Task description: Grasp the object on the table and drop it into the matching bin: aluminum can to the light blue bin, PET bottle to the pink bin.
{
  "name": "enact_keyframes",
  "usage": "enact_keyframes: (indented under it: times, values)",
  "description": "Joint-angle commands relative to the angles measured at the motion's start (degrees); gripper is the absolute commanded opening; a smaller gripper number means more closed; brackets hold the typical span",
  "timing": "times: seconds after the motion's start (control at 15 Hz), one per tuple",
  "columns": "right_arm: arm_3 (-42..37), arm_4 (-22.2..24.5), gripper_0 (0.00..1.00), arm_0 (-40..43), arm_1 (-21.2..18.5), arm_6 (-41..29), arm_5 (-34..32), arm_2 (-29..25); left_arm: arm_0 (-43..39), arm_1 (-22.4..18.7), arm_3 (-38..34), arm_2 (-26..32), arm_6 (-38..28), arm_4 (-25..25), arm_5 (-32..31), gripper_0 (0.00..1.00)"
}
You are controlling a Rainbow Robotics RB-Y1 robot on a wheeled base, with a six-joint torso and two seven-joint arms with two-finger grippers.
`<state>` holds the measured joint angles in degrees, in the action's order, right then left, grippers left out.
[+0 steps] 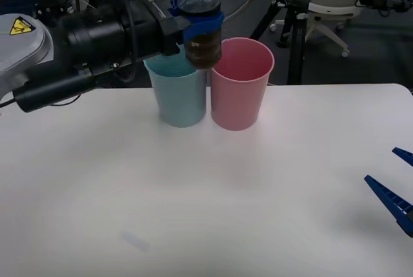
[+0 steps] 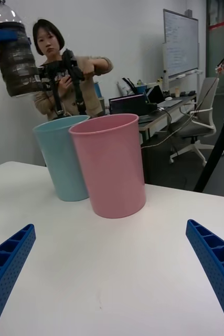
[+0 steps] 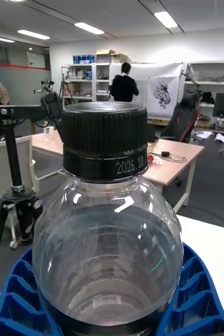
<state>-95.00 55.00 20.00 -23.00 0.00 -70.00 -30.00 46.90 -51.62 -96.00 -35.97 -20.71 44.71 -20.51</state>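
Left tool (image 1: 201, 24) pinches small clear ribbed plastic bottle (image 1: 201, 22) with black cap, raised above tall light blue plastic bin (image 1: 179, 96) beside tall pink plastic bin (image 1: 239, 83). Right tool (image 2: 112, 262) spread, well above white desk (image 1: 213, 193).

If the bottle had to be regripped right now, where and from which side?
Stay on the ribbed body just under the shoulder, where the left gripper clamps the PET bottle now, coming from the left. The bottle hangs upright; the domed shoulder and black cap give less hold.

White print reading "2026.10." runs along the lower band of the black cap (image 3: 105, 140) on the PET bottle (image 3: 105, 252); its last characters curve away unread. At about nine o'clock from the bottle in the front view, a yellow triangular warning sign (image 1: 20, 27) sits on the robot's grey housing.
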Motion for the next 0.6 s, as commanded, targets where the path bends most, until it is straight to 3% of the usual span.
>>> enact_keyframes:
  times: [0.07, 0.6]
  values:
    - [0.0, 0.0, 1.0, 0.0, 0.0, 0.0, 0.0, 0.0, 4.7, 4.1, 7.1, -2.3, 0.3, 0.6, -0.1, 0.01]
    - [0.0, 0.0, 1.0, 0.0, 0.0, 0.0, 0.0, 0.0, 13.0, 16.8, 24.5, -3.5, 0.9, 6.8, -0.9, 0.01]
